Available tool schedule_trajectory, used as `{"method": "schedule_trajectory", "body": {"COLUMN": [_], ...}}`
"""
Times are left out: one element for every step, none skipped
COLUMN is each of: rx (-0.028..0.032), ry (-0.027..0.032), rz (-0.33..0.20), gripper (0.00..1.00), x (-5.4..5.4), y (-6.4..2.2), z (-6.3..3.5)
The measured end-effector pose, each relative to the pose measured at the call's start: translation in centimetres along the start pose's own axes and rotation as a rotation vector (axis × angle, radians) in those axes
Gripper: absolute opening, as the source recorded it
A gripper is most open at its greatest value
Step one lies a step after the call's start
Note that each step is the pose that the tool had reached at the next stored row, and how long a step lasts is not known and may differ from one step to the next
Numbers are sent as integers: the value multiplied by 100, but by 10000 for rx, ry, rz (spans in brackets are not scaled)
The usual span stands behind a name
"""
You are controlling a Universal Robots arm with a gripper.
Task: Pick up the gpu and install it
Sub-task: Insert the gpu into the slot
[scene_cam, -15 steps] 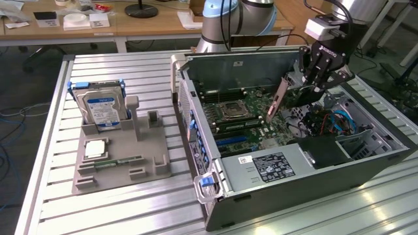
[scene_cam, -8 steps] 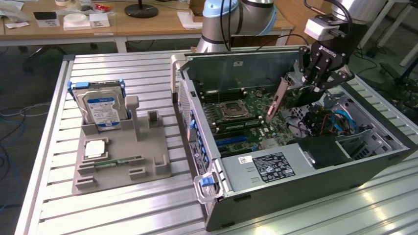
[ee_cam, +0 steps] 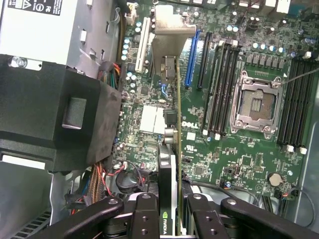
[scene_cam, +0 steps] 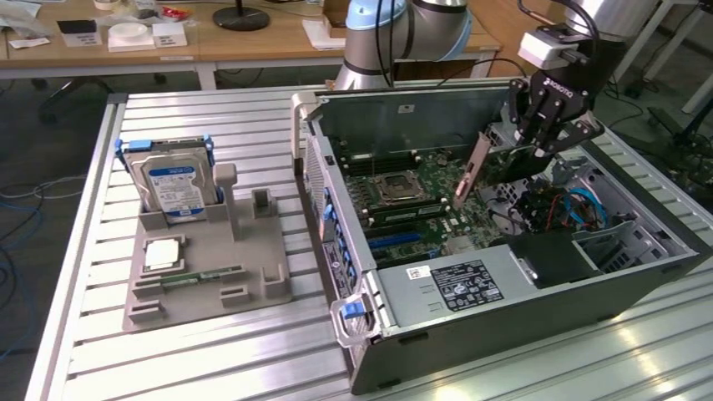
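Note:
My gripper [scene_cam: 548, 144] is shut on the gpu [scene_cam: 507, 164], a thin dark card held on edge above the motherboard [scene_cam: 418, 196] inside the open computer case [scene_cam: 535, 292]. The card's pale metal bracket [scene_cam: 475, 170] points down toward the board. In the wrist view the gpu [ee_cam: 172, 144] appears edge-on between my fingers [ee_cam: 144, 216], and its bracket [ee_cam: 169, 35] hangs over the board near the blue slot [ee_cam: 192, 59]. I cannot tell whether the card touches a slot.
A grey holder [scene_cam: 206, 267] at the exterior view's left carries a silver hard drive [scene_cam: 173, 184] and a green memory stick [scene_cam: 200, 274]. The case also holds a CPU socket [scene_cam: 398, 188], a power supply [scene_cam: 457, 284], a black shroud [ee_cam: 55, 114] and bundled cables [scene_cam: 573, 209].

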State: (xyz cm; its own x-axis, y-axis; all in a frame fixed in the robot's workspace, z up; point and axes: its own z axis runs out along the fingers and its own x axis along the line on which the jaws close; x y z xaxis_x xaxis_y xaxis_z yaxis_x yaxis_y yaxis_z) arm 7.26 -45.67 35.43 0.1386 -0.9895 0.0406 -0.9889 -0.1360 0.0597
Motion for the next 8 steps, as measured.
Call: {"method": "schedule_trajectory", "body": {"rx": [-2, -3, -3, -3, -3, -3, -3, 8], "ry": [-3, -3, -3, -3, -2, -3, -3, -9], "rz": [54, 58, 59, 58, 58, 57, 58, 58], "gripper": [27, 27, 27, 27, 27, 27, 27, 27], "x": [0, 0, 1, 1, 1, 1, 1, 0], "y": [0, 0, 1, 0, 0, 0, 1, 9], "z": [0, 0, 0, 0, 0, 0, 0, 0]}}
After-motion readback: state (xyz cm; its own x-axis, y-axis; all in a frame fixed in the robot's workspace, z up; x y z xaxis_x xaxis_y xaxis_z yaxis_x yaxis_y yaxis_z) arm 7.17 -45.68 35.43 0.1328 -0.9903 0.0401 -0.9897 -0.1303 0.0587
